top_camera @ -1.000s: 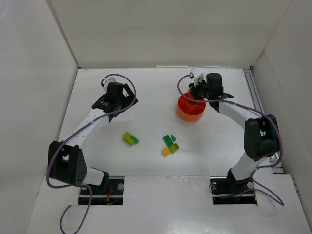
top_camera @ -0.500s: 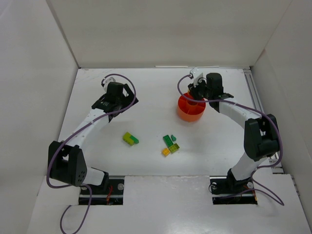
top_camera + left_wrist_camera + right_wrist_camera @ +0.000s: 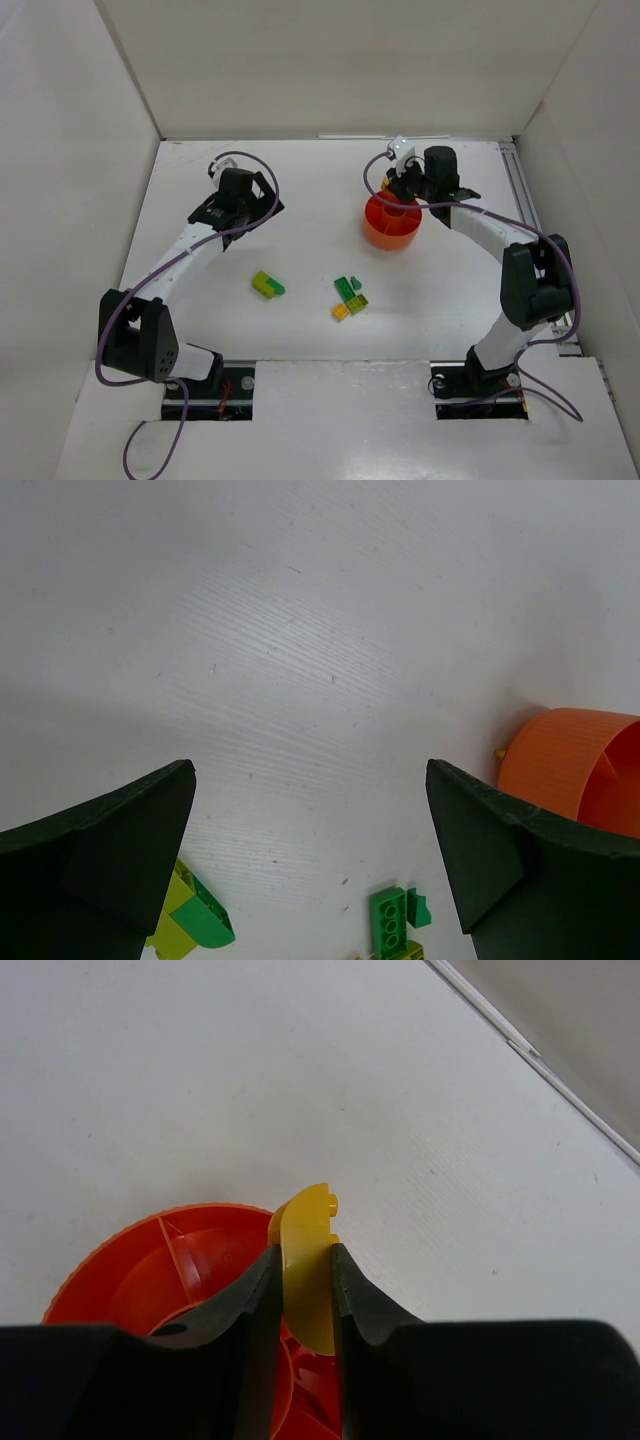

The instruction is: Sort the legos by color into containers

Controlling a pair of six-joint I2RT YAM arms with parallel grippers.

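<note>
Over the far side of the orange dish [image 3: 392,235], the right end effector [image 3: 303,1260] is clenched on a yellow lego [image 3: 300,1222]. It pinches the flat faces so that the rounded end pokes out beyond the fingertips. That hold probably keeps the piece from twisting and lets it fall cleanly once the jaws part. In the wrist view the lego hangs just above the dish's rim, with the dividing walls visible below. I cannot tell which compartment it lines up with, or whether it is fully inside the rim, so a small inward shift may be needed before letting go. The left end effector [image 3: 308,775] is released and grasps nothing, its jaws spread wide above the bare table [image 3: 300,180] on the left, well apart from the dish. It seems parked there to leave the right arm room. The remaining legos lie near the table's middle: a lime and green pair [image 3: 267,285], and a small cluster of green, lime and yellow pieces [image 3: 349,296] closer to the dish, all waiting to be sorted.
</note>
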